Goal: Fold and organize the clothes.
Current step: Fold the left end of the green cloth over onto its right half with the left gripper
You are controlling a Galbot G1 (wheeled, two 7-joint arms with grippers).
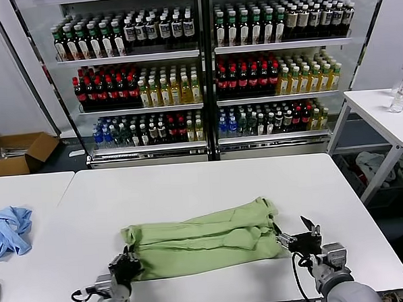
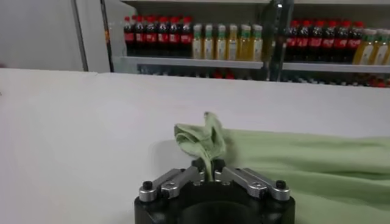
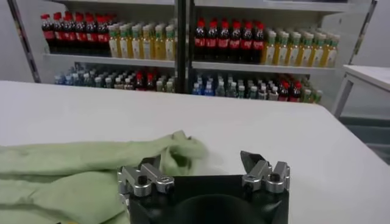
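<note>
The light green polo shirt (image 1: 203, 241) lies folded into a long band across the near middle of the white table (image 1: 190, 185); its print and collar are hidden. My left gripper (image 1: 128, 259) is at the shirt's far left corner, shut on a bunched fold of green cloth (image 2: 204, 139). My right gripper (image 1: 294, 234) is at the shirt's right end, open, with one finger (image 3: 152, 165) over the cloth (image 3: 73, 176) and the other finger (image 3: 251, 162) over bare table.
A light blue garment (image 1: 8, 229) lies on the neighbouring table at the left. Drink shelves (image 1: 204, 70) stand behind the table. A small white side table (image 1: 382, 114) with a bottle is at the right. A cardboard box (image 1: 19, 152) sits on the floor at the left.
</note>
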